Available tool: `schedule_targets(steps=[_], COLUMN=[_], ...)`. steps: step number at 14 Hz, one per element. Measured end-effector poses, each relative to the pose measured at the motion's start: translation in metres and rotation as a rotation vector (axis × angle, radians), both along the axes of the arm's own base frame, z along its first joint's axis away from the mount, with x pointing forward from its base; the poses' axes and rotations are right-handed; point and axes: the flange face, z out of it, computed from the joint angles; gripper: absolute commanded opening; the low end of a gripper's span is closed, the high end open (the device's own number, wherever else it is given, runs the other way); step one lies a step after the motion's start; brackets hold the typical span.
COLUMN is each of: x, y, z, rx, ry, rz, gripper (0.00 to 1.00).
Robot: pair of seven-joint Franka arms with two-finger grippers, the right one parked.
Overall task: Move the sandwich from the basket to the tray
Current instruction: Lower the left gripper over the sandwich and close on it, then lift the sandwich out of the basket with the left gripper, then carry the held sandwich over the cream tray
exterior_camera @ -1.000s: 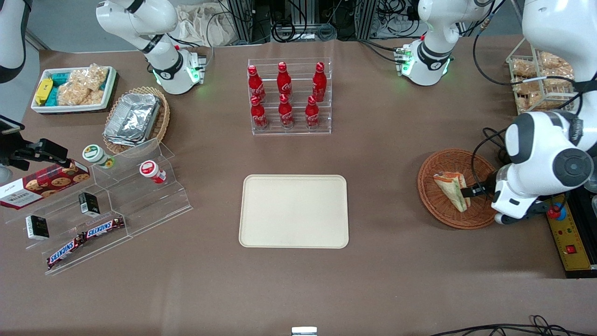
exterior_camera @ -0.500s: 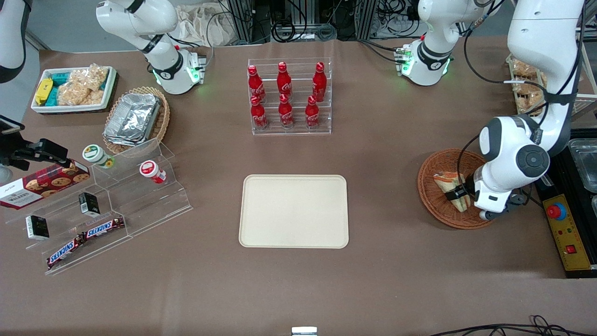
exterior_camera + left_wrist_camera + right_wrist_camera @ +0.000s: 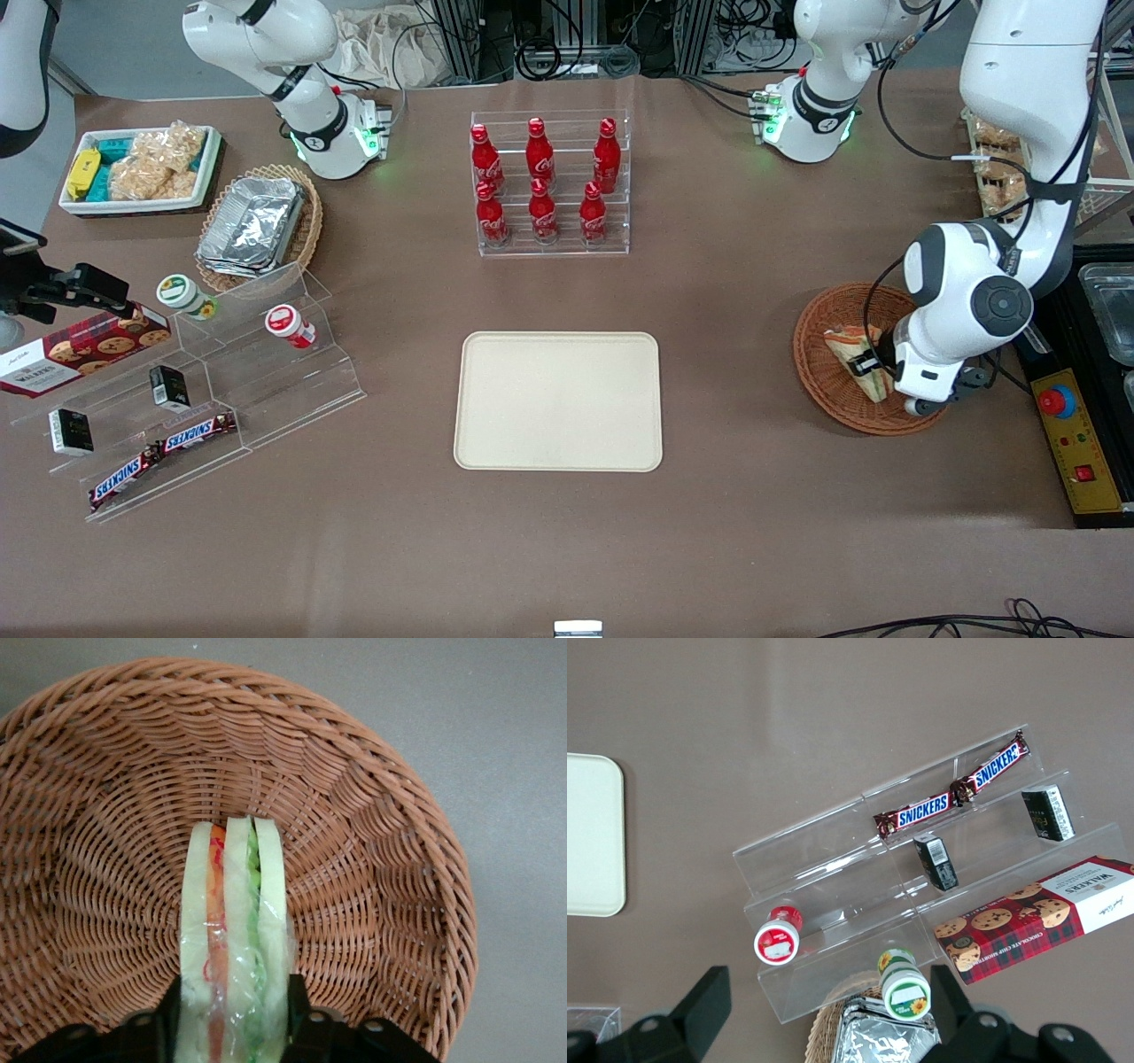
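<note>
Tool (image 3: 232, 1028) grips sandwich (image 3: 858, 361) in basket (image 3: 828, 385); tray (image 3: 558, 400) well apart

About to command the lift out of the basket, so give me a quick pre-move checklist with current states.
1. Gripper at the sandwich, one finger on each outer bread face: ok.
2. Grip firm enough to hold under lift: cannot tell.
3. Sandwich resting in the basket, not yet raised: ok.
4. Basket rim free of the fingers: ok.
5. Tray bare, ready to receive: ok.
6. Table between basket and tray free of obstacles: ok.
</note>
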Motion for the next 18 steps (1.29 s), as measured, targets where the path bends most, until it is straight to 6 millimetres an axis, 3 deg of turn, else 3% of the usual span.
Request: schedule_targets(steps=[2, 4, 9, 11, 14, 16, 18], x=[0.001, 0.01, 0.047, 0.048, 0.047, 0.048, 0.047], y=[-0.002, -0.004, -0.021, -0.025, -0.054, -0.105, -0.172], z=[0.009, 0.043, 0.218, 0.259, 0.262, 0.255, 0.243], rx=[0.002, 0.012, 0.018, 0.006, -0.015, -0.042, -0.072], ry=[0.02, 0.081, 0.1, 0.09, 0.089, 0.063, 0.013], rz=[-0.003, -0.004, -0.023, -0.036, -0.097, -0.186, -0.293], gripper=[0.0, 0.0, 0.0, 0.0, 0.0, 0.0, 0.0])
